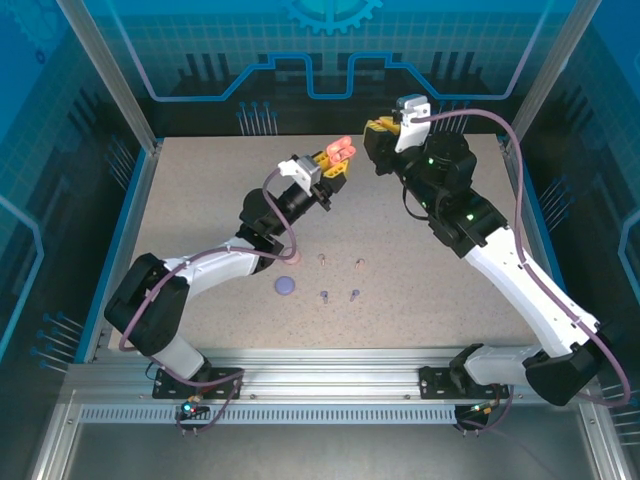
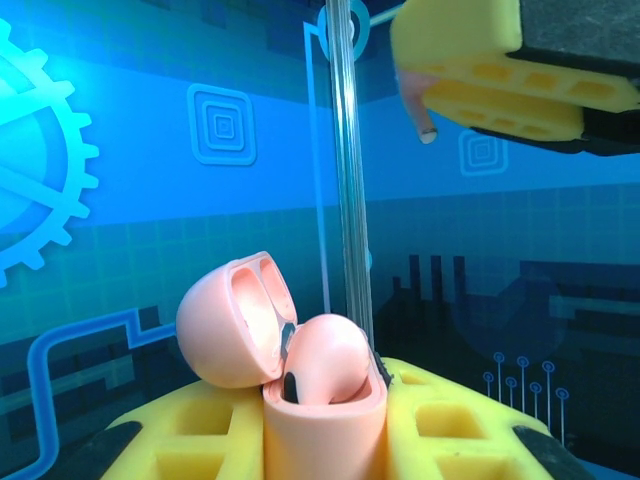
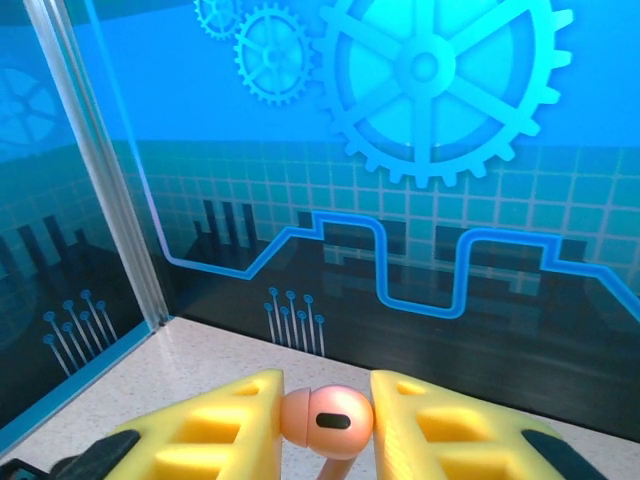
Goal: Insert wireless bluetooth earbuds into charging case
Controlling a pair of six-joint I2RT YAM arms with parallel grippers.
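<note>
Over table (image 1: 200,210), left tool (image 1: 333,167) clamps case (image 2: 325,405); right tool (image 3: 327,425) pinches earbud (image 3: 336,416), stem (image 3: 337,468) cropped.

Top view overlooks table (image 1: 200,200); wrist views face the backdrop (image 3: 420,70).

**No readable text in any view**

No letters, numbers, brand names or labels can be read in the overhead view or in either wrist view. The blue wall panels (image 1: 200,40) carry only wordless drawings. These are large gear wheels (image 3: 425,70), a stepped outline like a circuit track (image 3: 345,215), a symbol of nested squares (image 2: 222,123), and clusters of thin upright lines tipped with dots (image 3: 295,320). None of these shapes forms a character or a recognisable logo.
</note>
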